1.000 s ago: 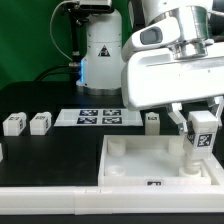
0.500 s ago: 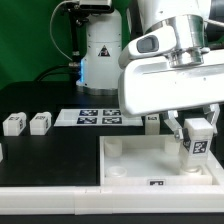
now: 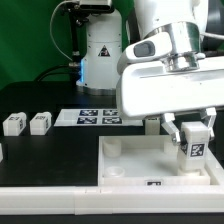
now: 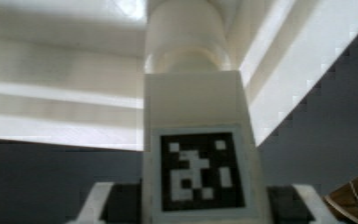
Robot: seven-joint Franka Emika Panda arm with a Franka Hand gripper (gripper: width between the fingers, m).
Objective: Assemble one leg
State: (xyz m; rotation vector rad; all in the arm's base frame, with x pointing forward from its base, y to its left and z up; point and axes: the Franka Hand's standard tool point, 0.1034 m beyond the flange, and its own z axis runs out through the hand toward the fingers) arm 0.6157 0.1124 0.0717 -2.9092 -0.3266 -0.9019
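Tool: clamped on the upright leg.
Leg: lower end inside the white tray, toward the exterior view's right.
Worktop: black, carrying the tray.

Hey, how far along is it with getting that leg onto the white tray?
Done: the leg is picked up. In hand: the gripper holds it upright at the corner of the tray on the exterior view's right. Left: seating and tightening it; whether it touches the tray yet is hidden. Other legs lie on the table.
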